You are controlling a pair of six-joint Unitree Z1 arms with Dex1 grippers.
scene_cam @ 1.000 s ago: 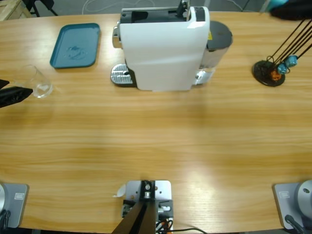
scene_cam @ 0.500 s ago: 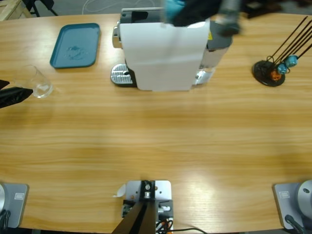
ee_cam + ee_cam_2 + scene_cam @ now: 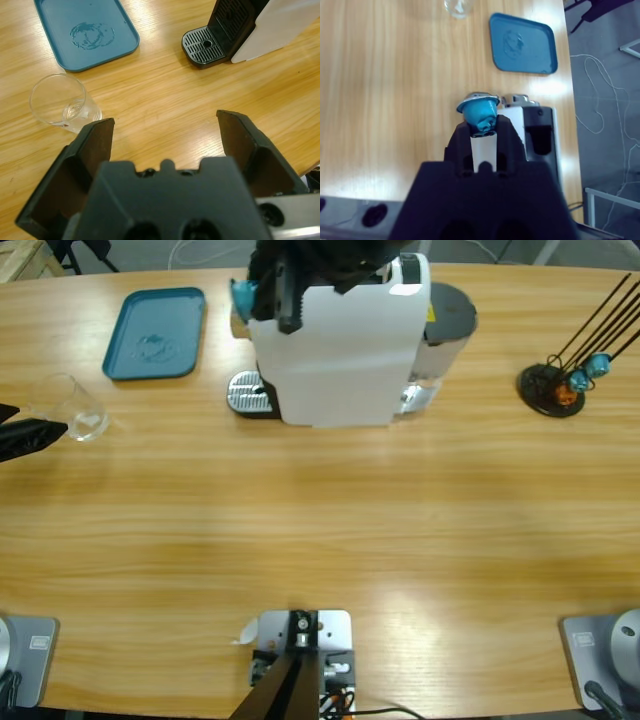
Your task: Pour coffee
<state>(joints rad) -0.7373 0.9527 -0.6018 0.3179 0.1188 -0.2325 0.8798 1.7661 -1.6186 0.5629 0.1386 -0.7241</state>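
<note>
Wood-grain surface runs the full width under the high camera, with the white coffee machine at the back. My right end effector hangs over the machine's top, its jaws pressed together on a blue pod; in the high view the same pod shows at the machine's upper-left corner. Directly below that end effector in its wrist view is the machine's dark loading slot, just off to one side of the pod.

My left end effector has its jaws spread wide and grips nothing. Ahead of it and just off one jaw stands a clear glass, which looks almost empty; any pale film at the bottom is too faint for me to call coffee, so I see no coffee yet. Further ahead lie the blue tray and the machine's drip grate.

I judge this to be the loading step, early in the task. Next I would line the pod up over the slot and release it there, then bring the left end effector around the glass and carry it to the grate. Misalignment could drop the pod behind the machine.
</note>
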